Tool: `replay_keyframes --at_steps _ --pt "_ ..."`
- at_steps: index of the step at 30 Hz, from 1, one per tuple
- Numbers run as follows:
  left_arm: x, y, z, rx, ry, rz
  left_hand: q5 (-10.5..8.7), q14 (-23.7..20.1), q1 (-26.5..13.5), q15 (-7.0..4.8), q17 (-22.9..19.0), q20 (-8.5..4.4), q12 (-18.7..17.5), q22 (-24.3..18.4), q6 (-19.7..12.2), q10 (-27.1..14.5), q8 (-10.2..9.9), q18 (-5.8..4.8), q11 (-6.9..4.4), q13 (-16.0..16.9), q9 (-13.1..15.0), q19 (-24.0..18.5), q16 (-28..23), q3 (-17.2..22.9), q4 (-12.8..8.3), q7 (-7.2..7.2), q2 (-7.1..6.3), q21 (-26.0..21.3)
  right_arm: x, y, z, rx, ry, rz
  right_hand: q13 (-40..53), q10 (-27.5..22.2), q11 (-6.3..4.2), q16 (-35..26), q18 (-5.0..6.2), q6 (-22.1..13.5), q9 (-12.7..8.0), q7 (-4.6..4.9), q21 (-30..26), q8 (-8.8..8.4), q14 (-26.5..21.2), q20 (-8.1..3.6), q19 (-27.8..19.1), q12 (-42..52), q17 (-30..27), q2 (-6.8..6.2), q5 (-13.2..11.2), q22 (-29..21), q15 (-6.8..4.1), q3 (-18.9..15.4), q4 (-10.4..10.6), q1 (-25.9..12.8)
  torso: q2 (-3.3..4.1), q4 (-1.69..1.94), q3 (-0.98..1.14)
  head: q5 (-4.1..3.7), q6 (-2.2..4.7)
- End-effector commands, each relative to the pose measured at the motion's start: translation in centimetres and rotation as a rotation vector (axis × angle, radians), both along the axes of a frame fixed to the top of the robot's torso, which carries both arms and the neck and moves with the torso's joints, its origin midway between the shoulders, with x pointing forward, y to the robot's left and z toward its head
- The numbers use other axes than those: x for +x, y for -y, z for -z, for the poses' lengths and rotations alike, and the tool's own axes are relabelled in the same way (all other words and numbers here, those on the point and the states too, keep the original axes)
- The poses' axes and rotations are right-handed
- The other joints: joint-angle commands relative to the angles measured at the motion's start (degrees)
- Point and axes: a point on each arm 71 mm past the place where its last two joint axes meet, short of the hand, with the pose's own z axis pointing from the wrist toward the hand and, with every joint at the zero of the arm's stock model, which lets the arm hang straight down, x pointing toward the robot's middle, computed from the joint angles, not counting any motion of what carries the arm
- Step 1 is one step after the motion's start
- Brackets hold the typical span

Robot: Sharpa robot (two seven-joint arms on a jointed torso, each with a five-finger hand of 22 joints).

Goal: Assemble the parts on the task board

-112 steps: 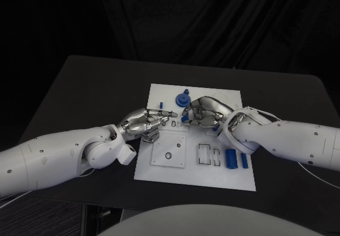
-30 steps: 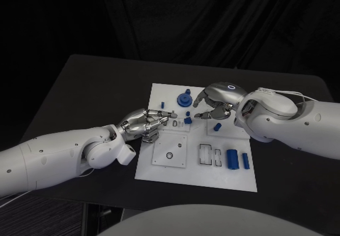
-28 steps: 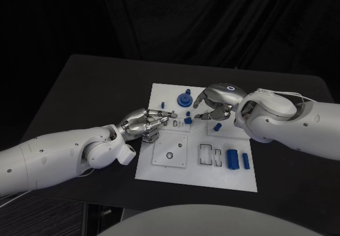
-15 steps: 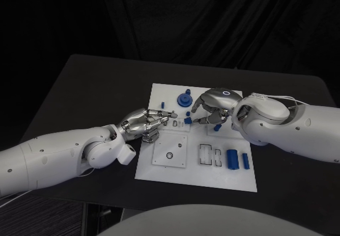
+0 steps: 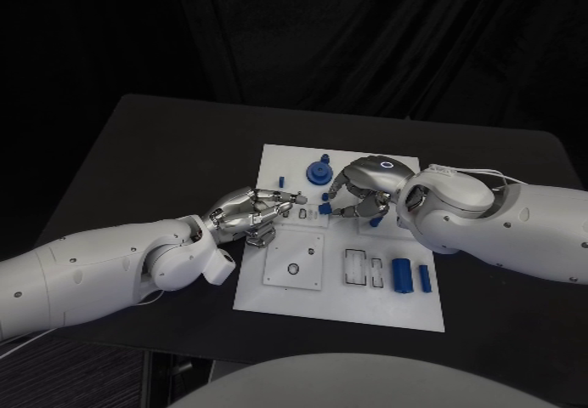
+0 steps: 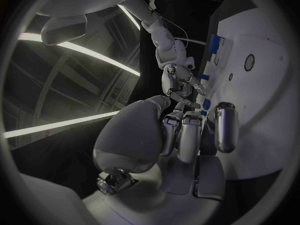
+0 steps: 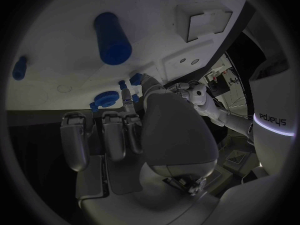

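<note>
The white task board (image 5: 321, 293) lies mid-table. My left hand (image 5: 255, 212) hovers over its left edge with fingers curled in and nothing in them; the left wrist view shows this hand (image 6: 187, 135) the same way. My right hand (image 5: 364, 189) is low over the board's upper middle, its fingertips against a small blue part (image 5: 325, 207) that stands in the board. Whether the fingers grip that part is hidden. In the right wrist view the thumb of my right hand (image 7: 134, 135) lies beside that small blue part (image 7: 134, 78). A blue gear (image 5: 319, 174) stands just behind it.
A blue cylinder (image 5: 399, 274) and a blue bar (image 5: 424, 278) lie at the board's right side, beside empty rectangular slots (image 5: 354, 267). A thin blue peg (image 5: 280, 181) stands near the board's upper left. Another small blue piece (image 5: 374, 221) sits under my right wrist.
My right hand, which had lifted off and left the small blue part standing, has come back down and left onto it. My left hand has not moved.
</note>
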Motion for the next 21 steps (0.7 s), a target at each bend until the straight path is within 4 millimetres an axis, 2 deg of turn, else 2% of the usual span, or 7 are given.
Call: replay_keyframes --at_steps 1,5,21 --pt "-0.11 0.19 -0.06 -0.018 0.001 0.009 0.32 6.0 0.0 0.47 15.1 -0.13 -0.1 5.6 0.4 6.0 0.3 -0.23 0.25 14.9 0.1 -0.1 0.1 0.4 0.0 0.07 0.39 -0.2 -0.08 -0.11 0.2 -0.011 -0.001 -0.01 15.1 6.0 -0.45 0.2 -0.89 -0.5 -0.1 0.05 0.2 -0.36 6.0 -0.34 5.9 0.1 15.1 -0.07 0.4 15.0 -0.52 0.1 -0.2 0.7 0.02 -0.04 0.05 -0.01 -0.01" --pt "-0.13 0.16 -0.05 -0.017 0.0 0.008 0.31 6.0 0.0 0.47 15.1 -0.12 -0.1 5.6 0.4 6.0 0.3 -0.24 0.25 14.9 0.1 -0.1 0.1 0.4 0.0 0.08 0.39 -0.2 -0.02 -0.24 0.29 -0.013 -0.003 -0.013 15.1 6.0 -0.61 0.2 -0.89 -0.8 -0.5 0.02 0.2 -0.95 6.0 -0.44 5.9 0.1 15.1 0.15 2.8 15.0 -0.65 0.4 -0.4 1.4 0.0 -0.04 0.03 -0.03 -0.01" --pt "-0.18 0.12 -0.04 -0.014 -0.003 0.009 0.33 6.0 0.0 0.49 15.1 -0.11 -0.1 5.6 0.5 6.0 0.3 -0.23 0.27 14.9 0.1 -0.1 0.1 0.4 0.0 0.09 0.37 -0.2 0.17 -0.95 0.79 -0.015 -0.009 -0.031 15.1 6.0 -0.55 0.2 -0.73 0.0 -0.5 -0.02 -0.3 -0.88 6.0 -0.41 5.5 0.1 15.1 0.52 2.6 14.8 -0.6 0.6 -0.4 1.4 0.01 -0.02 0.0 -0.03 -0.01"
